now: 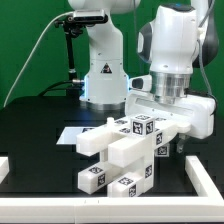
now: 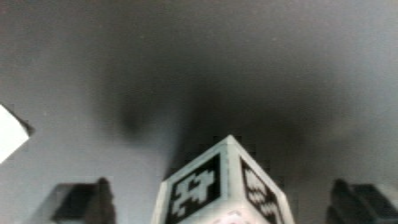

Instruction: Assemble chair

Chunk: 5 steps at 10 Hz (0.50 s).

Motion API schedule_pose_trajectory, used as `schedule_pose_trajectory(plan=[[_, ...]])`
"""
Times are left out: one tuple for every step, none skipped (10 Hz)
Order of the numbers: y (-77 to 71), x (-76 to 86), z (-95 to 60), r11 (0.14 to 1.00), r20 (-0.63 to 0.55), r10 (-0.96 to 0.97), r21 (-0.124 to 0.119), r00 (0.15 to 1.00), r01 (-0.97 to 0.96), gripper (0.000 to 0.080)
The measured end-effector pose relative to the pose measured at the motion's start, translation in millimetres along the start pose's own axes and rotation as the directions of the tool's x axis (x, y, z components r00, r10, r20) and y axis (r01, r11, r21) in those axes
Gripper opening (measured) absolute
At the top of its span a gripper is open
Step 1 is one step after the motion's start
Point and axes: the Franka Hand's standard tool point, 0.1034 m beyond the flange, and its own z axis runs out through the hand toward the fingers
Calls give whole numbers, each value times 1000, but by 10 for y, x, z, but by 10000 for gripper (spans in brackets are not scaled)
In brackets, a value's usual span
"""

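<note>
The end effector (image 1: 160,126) hovers open low behind the chair (image 1: 122,152), a cluster of white tagged parts on the black bench (image 1: 40,150); if its jaws close off-centre, they could tip or slide a post. The wrist view alone shows one tagged post (image 2: 222,190) between the dark fingers (image 2: 80,203), apparently untouched, while the exterior view shows the whole cluster.

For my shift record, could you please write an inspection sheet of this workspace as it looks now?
Surface: black table, thin white border frame at its edges.
Job's things: white tagged chair parts clustered together mid-table; one tagged post rises between the pincer fingers.
Clutter: a flat white sheet lies behind the parts.
Grippers: pincer low behind the clustered parts, fingers apart on either side of the post; contact cannot be told.
Cables: white cable hangs in front of the curtain.
Surroundings: green curtain, the robot's own white base behind.
</note>
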Motion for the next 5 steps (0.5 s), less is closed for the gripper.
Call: schedule_pose_trajectory(plan=[[0,0,0,1000,0,0,0,1000,0,386],[-1,1,-1,1000,0,-1,0,1000,1,282],[-1,1,-1,1000,0,-1,0,1000,1,282],[-1,1,-1,1000,0,-1,0,1000,1,282],[-1,1,-1,1000,0,-1,0,1000,1,282]])
